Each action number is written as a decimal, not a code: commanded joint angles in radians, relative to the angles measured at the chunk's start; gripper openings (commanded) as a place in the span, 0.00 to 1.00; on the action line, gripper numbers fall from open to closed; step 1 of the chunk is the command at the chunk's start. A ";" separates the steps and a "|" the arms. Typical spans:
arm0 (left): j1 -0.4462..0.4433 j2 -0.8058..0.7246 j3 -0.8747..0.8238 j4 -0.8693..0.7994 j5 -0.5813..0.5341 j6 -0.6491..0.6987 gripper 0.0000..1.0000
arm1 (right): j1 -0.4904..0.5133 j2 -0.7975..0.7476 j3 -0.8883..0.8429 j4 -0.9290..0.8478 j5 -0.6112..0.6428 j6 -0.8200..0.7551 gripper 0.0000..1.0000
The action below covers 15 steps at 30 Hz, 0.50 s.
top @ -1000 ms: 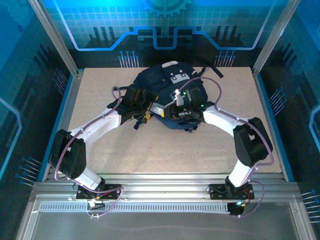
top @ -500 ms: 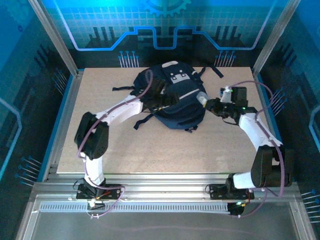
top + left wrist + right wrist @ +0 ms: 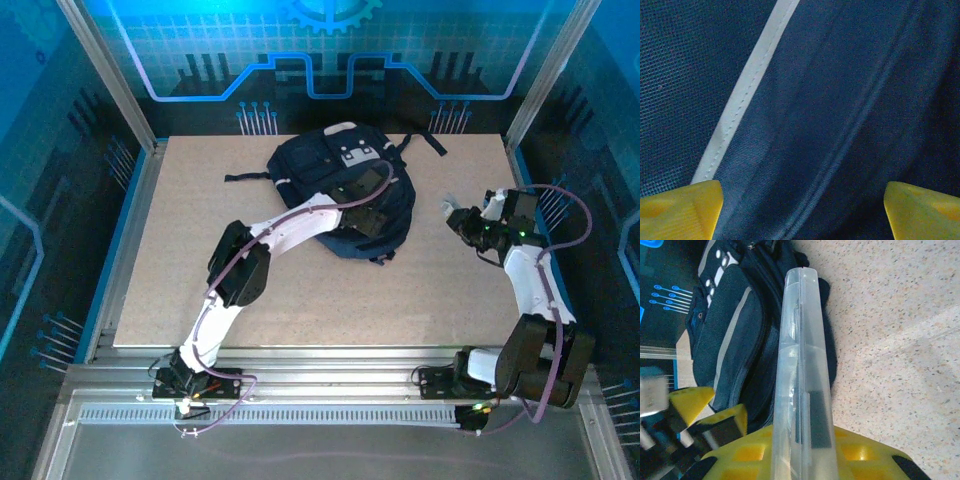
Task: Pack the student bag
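1. Speckled beige tabletop (image 3: 300, 300) inside a booth with glowing blue circuit-pattern walls (image 3: 320, 60). Both arms are bolted on at the near edge.
2. The student bag (image 3: 310, 165) lies flat toward the far middle of the table. It's navy with light grey patches, and black straps (image 3: 245, 177) trail out at its left and far right.
3. The left gripper (image 3: 368, 218) is reached out over the near right part of the bag. On its wrist cam the yellow fingertips (image 3: 680, 210) sit way apart in the two bottom corners. Nothing shows between them but navy fabric and a light grey stripe (image 3: 740, 105) running diagonally. Can't tell if they actually touch the cloth.
4. The right gripper (image 3: 460, 215) hangs off to the right of the bag, apart from it, over bare table. It's clamped on a clear plastic case (image 3: 800, 340) held edge-on between the yellow fingers (image 3: 865, 455). Something dark is inside the case, but I can't make out what.
5. From that wrist cam, the bag sits behind the case on the tabletop.
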 commanded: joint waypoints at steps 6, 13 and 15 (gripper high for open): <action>0.030 0.095 0.054 0.014 -0.132 0.148 0.62 | -0.008 -0.041 -0.018 -0.010 -0.050 0.001 0.08; 0.042 0.033 0.070 -0.051 -0.017 0.080 0.05 | 0.034 -0.066 -0.038 0.015 -0.058 0.011 0.07; 0.043 -0.005 0.071 -0.066 0.029 0.053 0.00 | 0.071 -0.065 -0.038 0.032 -0.054 0.020 0.07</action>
